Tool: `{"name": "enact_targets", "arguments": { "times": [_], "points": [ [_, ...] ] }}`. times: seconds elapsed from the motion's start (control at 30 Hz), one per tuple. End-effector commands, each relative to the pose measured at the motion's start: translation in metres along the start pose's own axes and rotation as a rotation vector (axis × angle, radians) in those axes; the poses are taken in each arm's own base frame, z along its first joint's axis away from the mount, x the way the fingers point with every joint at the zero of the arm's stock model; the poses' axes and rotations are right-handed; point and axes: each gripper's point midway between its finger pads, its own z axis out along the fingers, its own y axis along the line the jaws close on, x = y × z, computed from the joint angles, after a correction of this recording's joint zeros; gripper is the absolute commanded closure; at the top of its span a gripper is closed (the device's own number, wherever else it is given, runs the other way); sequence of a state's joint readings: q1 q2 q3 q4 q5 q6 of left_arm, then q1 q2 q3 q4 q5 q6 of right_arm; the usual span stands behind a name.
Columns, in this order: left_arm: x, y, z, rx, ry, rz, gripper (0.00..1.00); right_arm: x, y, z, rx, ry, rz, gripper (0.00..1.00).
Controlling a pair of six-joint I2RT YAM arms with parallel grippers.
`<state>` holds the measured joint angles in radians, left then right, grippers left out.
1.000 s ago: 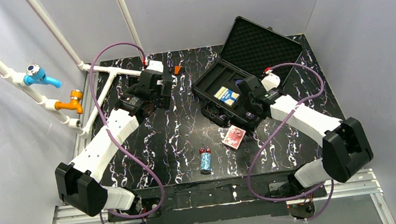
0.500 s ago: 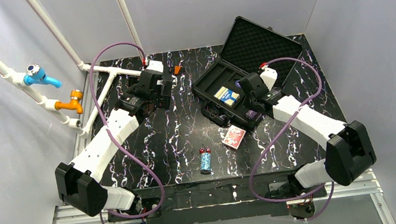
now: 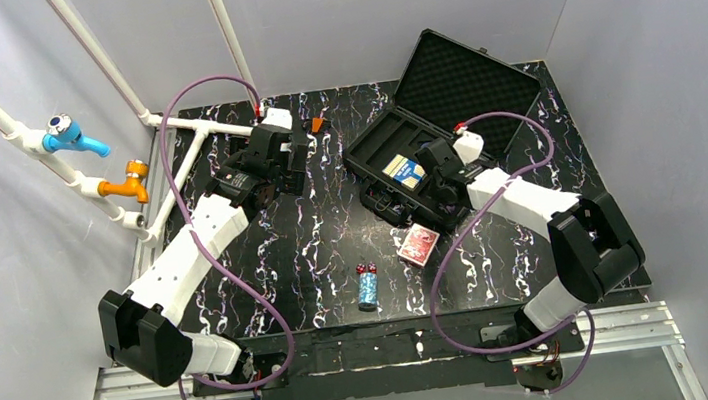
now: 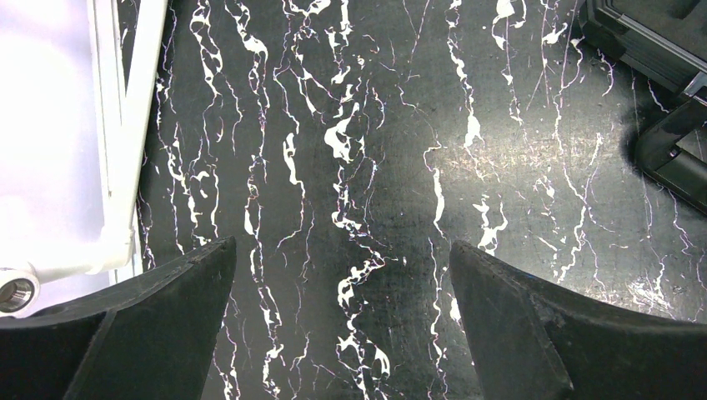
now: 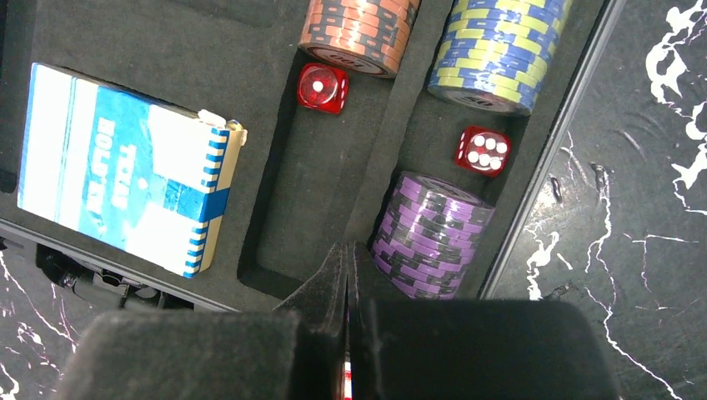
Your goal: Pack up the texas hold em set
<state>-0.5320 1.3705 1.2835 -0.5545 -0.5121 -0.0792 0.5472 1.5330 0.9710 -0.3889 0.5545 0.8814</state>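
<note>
Tabletop (image 3: pixel 324 234): black, white-veined. Both arms reach out over it from the near edge.

Case (image 3: pixel 371 146): black, open, at far right of the tabletop, set at an angle. Lid (image 3: pixel 467 76) is tipped back toward the far wall, its foam lining facing up.

Pipes (image 3: pixel 201 127): white frame along the far-left tabletop edge. It also shows at the left of the left wrist view.

Left pincer (image 4: pixel 342 250): released, fingers wide apart, over bare tabletop at far left-centre, well apart from the case. It holds nothing.

Right pincer (image 5: pixel 346 258): clenched, fingers pressed flat together. It hangs over the near end of the case tray, just beside the purple stack (image 5: pixel 433 237). Whether it touches the foam I cannot tell.

Blue deck (image 5: pixel 125 200): lies flat in its recess in the case, left of the chip grooves.

Red deck (image 3: pixel 419 245): lies flat on the tabletop, just near of the case.

Blue-yellow stack (image 5: pixel 496 50): lies in the right-hand groove, beyond the purple stack.

Orange stack (image 5: pixel 358 29): lies in the neighbouring groove to the left.

Blue stack (image 3: pixel 368 287): lies on its side on the tabletop, near-centre, left of the red deck.

Six-pip die (image 5: pixel 483 151): red, between the blue-yellow and purple stacks.

One-pip die (image 5: pixel 323 86): red, just beside the orange stack.

Loose dice (image 3: pixel 364 268): two, red, on the tabletop just beyond the blue stack.
</note>
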Motion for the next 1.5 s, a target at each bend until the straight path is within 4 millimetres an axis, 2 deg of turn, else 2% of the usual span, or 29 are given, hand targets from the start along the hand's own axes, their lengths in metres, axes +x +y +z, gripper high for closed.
{"name": "enact_targets", "arguments": {
  "times": [0.0,0.03,0.1,0.13,0.17,0.27,0.3,0.53,0.8,0.97,1.2,1.47],
  "points": [
    [0.002,0.008,-0.007,-0.014,-0.004,0.001,0.01,0.002,-0.017,-0.006,0.046,0.014,-0.064,0.99],
    [0.002,0.008,-0.007,-0.014,-0.003,0.0,0.01,-0.008,-0.011,-0.012,0.02,-0.003,-0.08,0.97],
    [0.002,0.008,-0.006,-0.015,-0.002,0.002,0.01,-0.023,0.003,-0.026,-0.056,-0.023,-0.122,0.74],
    [0.002,0.008,-0.006,-0.015,-0.001,0.003,0.01,-0.028,0.011,-0.036,-0.108,-0.019,-0.13,0.59],
    [0.002,0.007,-0.006,-0.015,0.0,0.004,0.01,-0.03,0.017,-0.043,-0.141,-0.009,-0.133,0.5],
    [0.002,0.007,-0.006,-0.015,-0.001,0.004,0.01,-0.028,0.029,-0.064,-0.184,0.045,-0.129,0.08],
    [0.002,0.008,-0.006,-0.015,-0.002,0.004,0.01,-0.028,0.03,-0.069,-0.19,0.049,-0.126,0.03],
    [0.001,0.008,-0.007,-0.015,-0.005,0.002,0.01,-0.018,0.051,-0.101,-0.285,0.075,-0.08,0.02],
    [0.001,0.009,-0.008,-0.018,-0.009,0.0,0.01,0.016,0.069,-0.128,-0.256,0.123,-0.111,0.02],
    [0.0,0.011,-0.009,-0.022,-0.011,0.0,0.01,0.058,0.087,-0.143,-0.299,0.191,-0.139,0.02],
    [0.001,0.012,-0.01,-0.025,-0.012,-0.001,0.01,0.113,0.098,-0.157,-0.314,0.233,-0.183,0.02],
    [0.001,0.012,-0.01,-0.028,-0.014,-0.001,0.01,0.167,0.093,-0.157,-0.269,0.286,-0.283,0.04]
  ]
}}
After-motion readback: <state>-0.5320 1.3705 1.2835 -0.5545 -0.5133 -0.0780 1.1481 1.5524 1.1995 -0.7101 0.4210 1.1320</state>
